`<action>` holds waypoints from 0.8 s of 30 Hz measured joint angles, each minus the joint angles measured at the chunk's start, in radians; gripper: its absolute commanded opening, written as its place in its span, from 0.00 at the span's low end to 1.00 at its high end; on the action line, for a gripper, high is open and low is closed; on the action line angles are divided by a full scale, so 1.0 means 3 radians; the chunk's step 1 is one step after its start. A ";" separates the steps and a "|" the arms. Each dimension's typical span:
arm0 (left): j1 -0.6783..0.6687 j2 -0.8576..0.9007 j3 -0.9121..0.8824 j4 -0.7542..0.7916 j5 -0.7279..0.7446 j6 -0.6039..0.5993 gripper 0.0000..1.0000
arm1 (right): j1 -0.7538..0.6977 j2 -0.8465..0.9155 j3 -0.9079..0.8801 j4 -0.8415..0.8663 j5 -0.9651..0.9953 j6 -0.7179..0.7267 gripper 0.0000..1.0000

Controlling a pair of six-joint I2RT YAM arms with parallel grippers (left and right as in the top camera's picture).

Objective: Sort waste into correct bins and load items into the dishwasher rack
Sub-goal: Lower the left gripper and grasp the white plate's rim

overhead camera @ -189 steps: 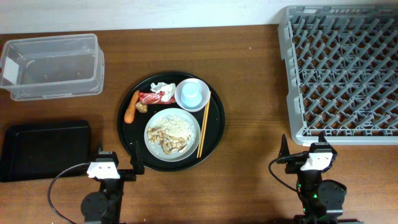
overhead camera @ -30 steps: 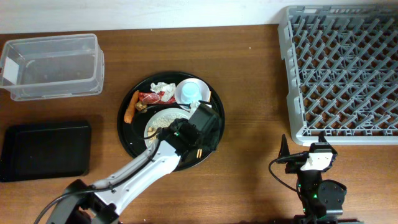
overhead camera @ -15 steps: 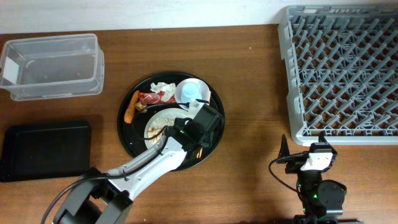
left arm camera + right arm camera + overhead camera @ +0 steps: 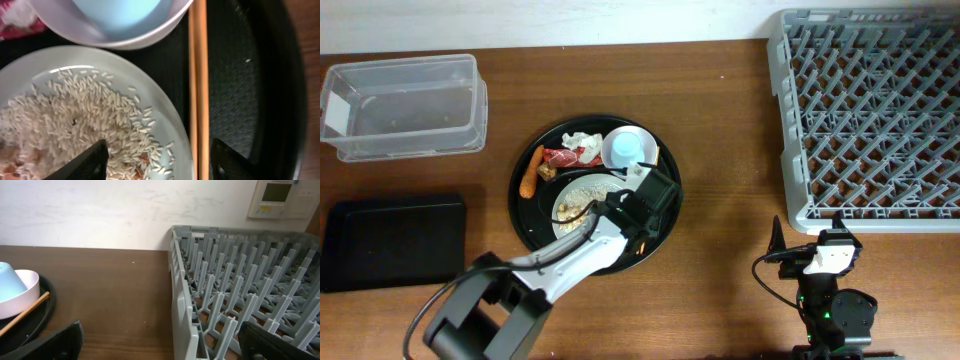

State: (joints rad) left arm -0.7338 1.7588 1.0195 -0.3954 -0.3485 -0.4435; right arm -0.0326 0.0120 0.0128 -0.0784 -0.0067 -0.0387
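tub: clear tub (image 4: 405,105) with a white label (image 4: 334,115) on its left end. It sits on the counter (image 4: 720,100) up-left of the round black tray (image 4: 520,200), gap between.
flat tray: flat black tray (image 4: 390,240), lower-left of the round black tray, not touching it.
carrot: carrot (image 4: 530,172) on the round black tray's left side, lying along the rim.
wrapper: red wrapper (image 4: 560,157) in the round tray's upper-left part, just right of the carrot.
tissue: crumpled tissue (image 4: 582,141) near the top of the round tray, touching the wrapper.
plate: white plate (image 4: 575,195) in the lower middle of the round tray. Rice (image 4: 75,120) is spread over it, brownish scraps (image 4: 570,215) toward its lower left. From overhead its right part is hidden under the left arm.
bowl: white bowl (image 4: 610,155) in the round tray's upper right, light blue cup (image 4: 632,148) sitting in it.
chopsticks: pair of chopsticks (image 4: 198,75) side by side on the round tray's right part, just right of the plate, running past the bowl's rim.
left hand: left hand (image 4: 160,162) low over the round tray's right part, jaws partly open. One finger (image 4: 85,162) is over the rice, the other over bare tray right of the chopsticks. The chopsticks and plate edge lie between them; no contact visible, nothing gripped.
right hand: right hand (image 4: 160,347) low at the counter's near edge, lower-right of the round tray, well apart. Jaws spread wide, nothing between them.
rack: grey rack (image 4: 870,110), right of the round tray, well apart, pegs upright.
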 measured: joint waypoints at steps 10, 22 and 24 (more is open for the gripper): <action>0.0000 0.0034 0.0000 0.0121 -0.0004 -0.0085 0.65 | 0.0000 0.0000 0.0000 0.0001 0.0000 0.0000 0.98; 0.0000 0.0229 0.0004 0.0305 -0.0036 -0.0097 0.64 | 0.0000 0.0000 0.0000 0.0000 0.0000 0.0000 0.98; 0.0000 0.0229 0.0004 0.0310 -0.0023 -0.0098 0.63 | 0.0000 0.0000 0.0000 0.0000 0.0000 0.0001 0.98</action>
State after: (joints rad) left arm -0.7338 1.8275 1.0206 -0.3023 -0.3553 -0.4728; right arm -0.0326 0.0120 0.0128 -0.0784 -0.0067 -0.0383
